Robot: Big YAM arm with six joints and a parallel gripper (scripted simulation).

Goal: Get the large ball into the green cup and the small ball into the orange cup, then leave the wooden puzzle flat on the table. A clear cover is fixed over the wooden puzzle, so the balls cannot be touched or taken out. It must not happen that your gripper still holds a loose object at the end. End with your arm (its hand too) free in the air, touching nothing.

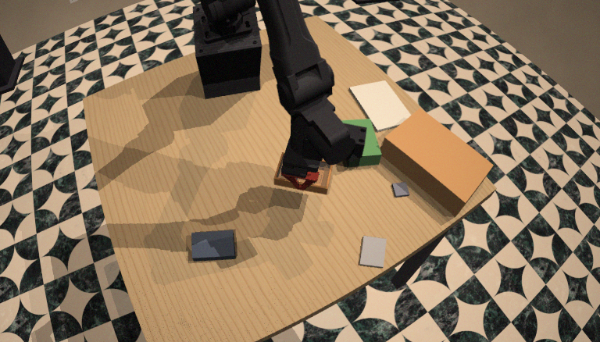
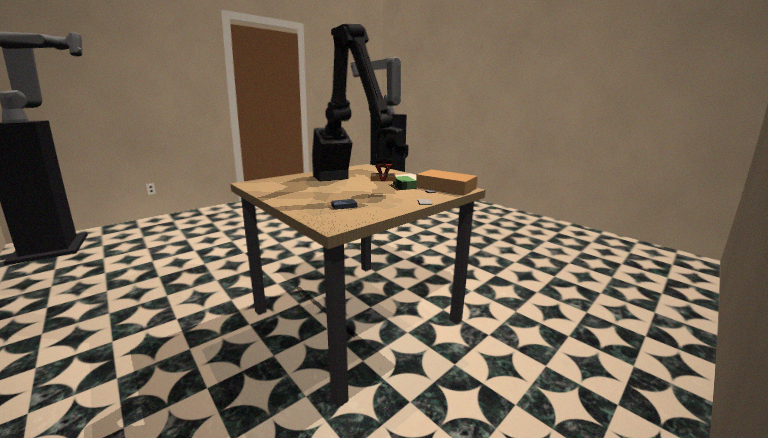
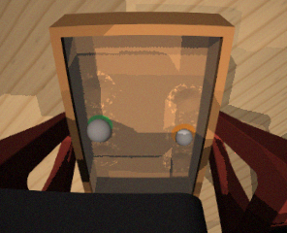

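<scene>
The wooden puzzle (image 3: 143, 100) is a shallow wooden box under a clear cover, seen from above in the wrist view. Inside it, the large grey ball sits in the green cup at the left. The small grey ball sits in the orange cup at the right. My gripper (image 3: 142, 116) with dark red fingers is shut on the puzzle's two long sides near its closer end. In the top view the puzzle (image 1: 301, 179) is at the table's middle right, under my gripper (image 1: 301, 181). I cannot tell whether it rests flat or is slightly raised.
A green block (image 1: 365, 142) lies right behind the puzzle, a large orange box (image 1: 435, 157) to its right, a cream sheet (image 1: 380, 105) behind. A small grey tile (image 1: 400, 189), a light grey tile (image 1: 373, 251) and a dark blue block (image 1: 212, 245) lie toward the front edge. The arm base (image 1: 227, 51) stands at the back.
</scene>
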